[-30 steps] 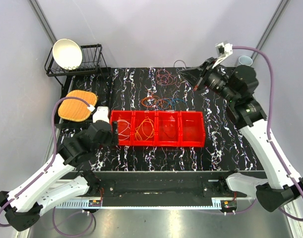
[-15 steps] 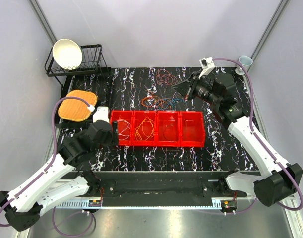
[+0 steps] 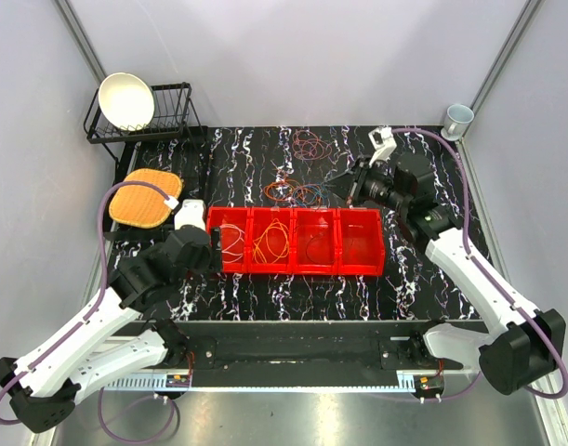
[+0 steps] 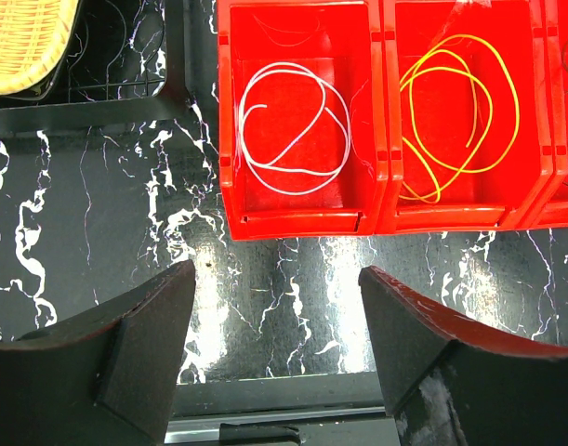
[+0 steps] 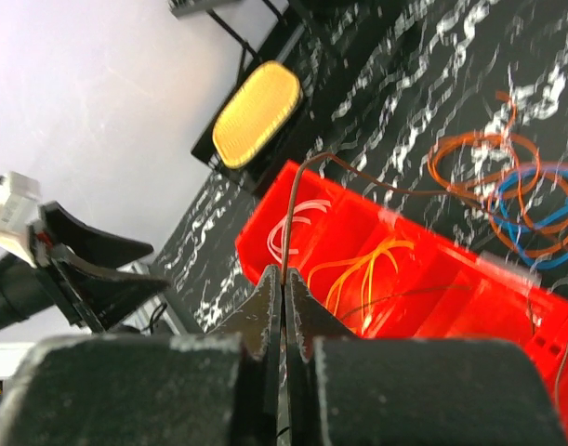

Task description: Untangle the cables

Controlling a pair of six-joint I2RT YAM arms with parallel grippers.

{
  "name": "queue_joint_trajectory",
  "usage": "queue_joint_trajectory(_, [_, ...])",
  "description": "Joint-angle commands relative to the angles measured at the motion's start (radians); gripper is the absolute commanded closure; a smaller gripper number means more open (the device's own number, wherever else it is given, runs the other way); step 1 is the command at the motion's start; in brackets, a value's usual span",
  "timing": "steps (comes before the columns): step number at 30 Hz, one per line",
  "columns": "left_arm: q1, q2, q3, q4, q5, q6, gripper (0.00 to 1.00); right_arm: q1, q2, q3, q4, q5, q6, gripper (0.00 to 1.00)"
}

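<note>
A tangle of orange, red and blue cables [image 3: 297,193] lies on the black marbled table behind the red bin row [image 3: 363,265], and a second reddish coil [image 3: 310,144] sits farther back. My right gripper [image 3: 345,183] hovers over the bins' back right. In the right wrist view, that gripper [image 5: 284,271] is shut on a thin brown cable [image 5: 297,200], which rises from the jaws and runs to the orange and blue loops [image 5: 507,190]. My left gripper [image 4: 276,307] stands open just before the bins, with nothing between its fingers. A white cable [image 4: 293,130] and a yellow cable [image 4: 455,121] lie in separate compartments.
A black wire rack [image 3: 172,116] holding a white bowl [image 3: 125,100] stands at the back left. A yellow woven pad [image 3: 146,198] lies in front of it. A pale mug [image 3: 458,118] sits at the back right corner.
The right arm has swung from the back right corner down and left toward the bins, staying shut. The left arm has not moved.
</note>
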Motion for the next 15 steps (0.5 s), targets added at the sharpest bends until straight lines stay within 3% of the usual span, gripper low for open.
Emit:
queue_joint_trajectory(1, [0.001,0.006,-0.003,0.032,-0.005,0.004,0.26,0.006,-0.011,-0.030,0.053,-0.036,0.035,1.00])
queue_joint_trajectory(15, [0.000,0.007,-0.003,0.034,-0.005,0.004,0.26,0.052,0.023,-0.111,-0.008,-0.018,0.021,1.00])
